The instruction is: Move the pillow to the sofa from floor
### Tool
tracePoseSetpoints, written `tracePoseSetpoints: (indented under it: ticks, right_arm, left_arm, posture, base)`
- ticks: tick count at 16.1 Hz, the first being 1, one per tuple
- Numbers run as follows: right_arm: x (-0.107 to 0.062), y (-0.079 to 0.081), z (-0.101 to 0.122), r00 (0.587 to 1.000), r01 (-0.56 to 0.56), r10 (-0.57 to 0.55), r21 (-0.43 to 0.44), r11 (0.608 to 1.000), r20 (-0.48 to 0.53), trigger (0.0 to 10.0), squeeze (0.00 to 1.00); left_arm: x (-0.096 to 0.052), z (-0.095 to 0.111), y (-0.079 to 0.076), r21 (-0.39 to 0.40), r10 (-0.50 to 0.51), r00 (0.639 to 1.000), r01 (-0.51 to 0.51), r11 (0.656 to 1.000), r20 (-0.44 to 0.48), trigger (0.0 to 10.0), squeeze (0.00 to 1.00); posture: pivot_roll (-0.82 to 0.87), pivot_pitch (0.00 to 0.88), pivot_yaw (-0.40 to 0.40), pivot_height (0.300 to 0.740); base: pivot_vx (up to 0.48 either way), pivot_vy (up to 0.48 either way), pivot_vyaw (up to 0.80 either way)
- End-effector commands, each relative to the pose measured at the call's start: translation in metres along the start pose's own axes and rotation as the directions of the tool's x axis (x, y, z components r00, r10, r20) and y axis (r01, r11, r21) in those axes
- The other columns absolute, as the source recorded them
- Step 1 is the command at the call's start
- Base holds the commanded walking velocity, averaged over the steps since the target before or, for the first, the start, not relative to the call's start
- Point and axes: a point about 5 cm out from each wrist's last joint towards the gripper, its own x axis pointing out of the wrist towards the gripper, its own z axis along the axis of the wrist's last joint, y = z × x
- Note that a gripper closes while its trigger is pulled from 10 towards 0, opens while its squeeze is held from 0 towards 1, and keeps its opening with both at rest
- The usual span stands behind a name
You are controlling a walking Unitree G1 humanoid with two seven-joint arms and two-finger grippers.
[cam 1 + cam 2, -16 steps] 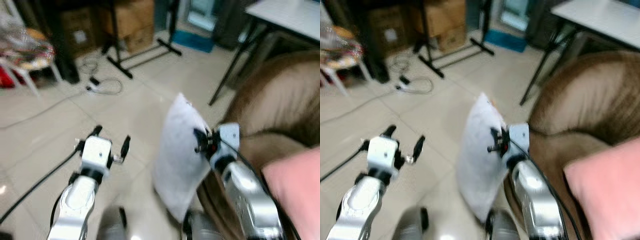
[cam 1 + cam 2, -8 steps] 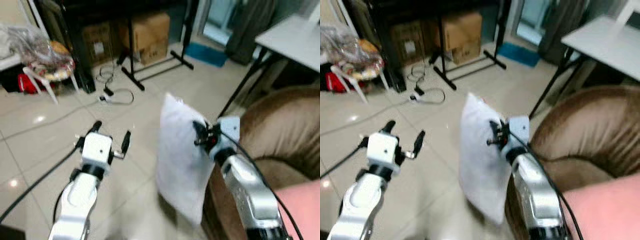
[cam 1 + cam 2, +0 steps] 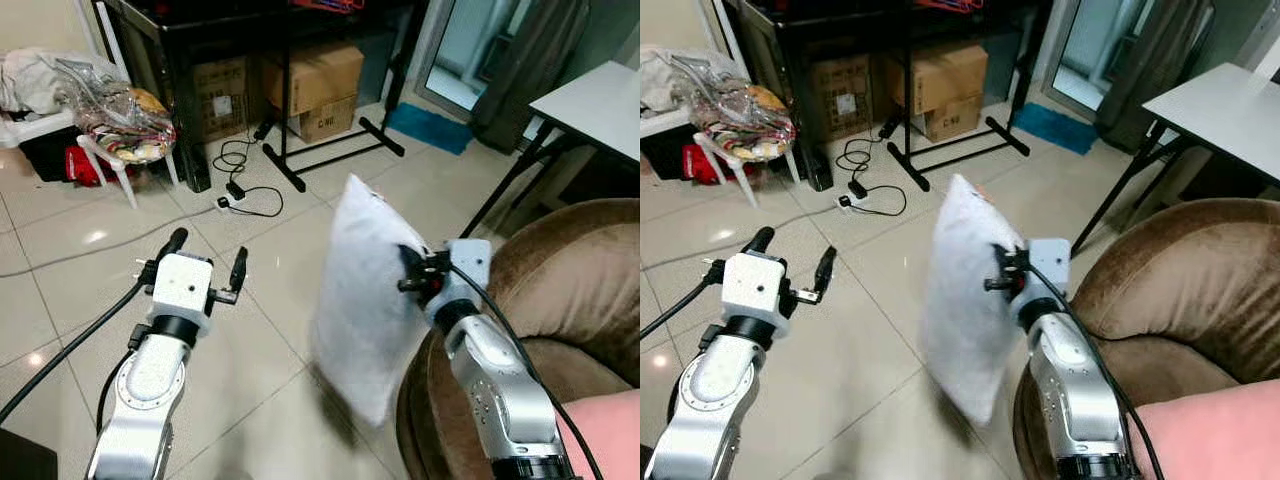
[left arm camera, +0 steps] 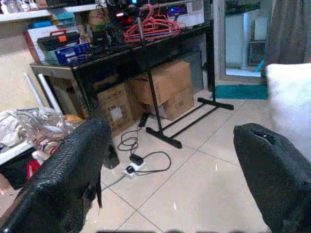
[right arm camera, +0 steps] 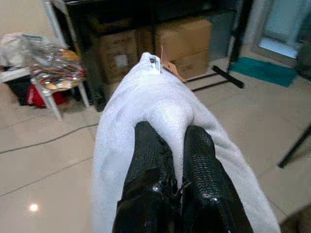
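Note:
A white pillow [image 3: 362, 290] hangs upright in the air above the tiled floor, just left of the brown sofa [image 3: 570, 290]. My right gripper [image 3: 408, 272] is shut on the pillow's right edge; in the right wrist view its two black fingers [image 5: 150, 145] pinch a fold of the white fabric [image 5: 160, 102]. My left gripper [image 3: 207, 257] is held out over the floor to the left of the pillow, open, with nothing between its fingers [image 4: 73, 170].
A pink cushion [image 3: 600, 440] lies on the sofa seat at lower right. A white table [image 3: 590, 95] stands behind the sofa. Cardboard boxes [image 3: 310, 75], a black stand [image 3: 320, 150], a power strip with cables [image 3: 240, 195] and a white chair with bags [image 3: 110, 125] sit at the back.
The view has swung and sharpened as I moved; the sofa now sits lower in the view. The pillow stays held in my right gripper, raised slightly. My left gripper remains open.

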Motion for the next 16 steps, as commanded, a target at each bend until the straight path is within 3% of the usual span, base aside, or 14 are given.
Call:
tracePoseSetpoints:
  ticks: [1,6,13,16]
  right_arm:
    - [0.0,-0.005,0.009,0.999,0.022,-0.022,-0.002,1.0,0.041,10.0,0.0]
    - [0.005,-0.006,0.014,0.996,0.068,-0.069,0.025,0.997,0.06,10.0,0.0]
    - [0.006,-0.013,0.024,0.989,0.108,-0.112,0.048,0.993,0.091,10.0,0.0]
    - [-0.001,-0.013,0.029,0.989,0.082,-0.089,0.062,0.995,0.122,10.0,0.0]
  left_arm:
    - [0.002,0.001,-0.002,0.003,-0.009,1.0,0.009,1.0,-0.003,10.0,0.0]
    - [0.001,0.002,0.007,-0.005,-0.014,1.0,0.014,1.0,0.003,10.0,0.0]
    - [-0.001,0.003,0.007,0.004,-0.064,0.998,0.064,0.998,0.005,10.0,0.0]
    - [-0.005,0.002,0.005,0.005,-0.101,0.995,0.101,0.995,-0.009,10.0,0.0]
  posture:
    - [0.04,0.0,-0.072,0.74]
    - [0.04,0.0,-0.056,0.74]
    - [0.05,0.0,-0.05,0.74]
    - [0.05,0.0,-0.045,0.74]
  base:
    - [0.0,0.0,0.0]
    - [0.411,0.0,-0.8]
    - [0.455,0.0,-0.8]
    - [0.392,0.0,-0.72]
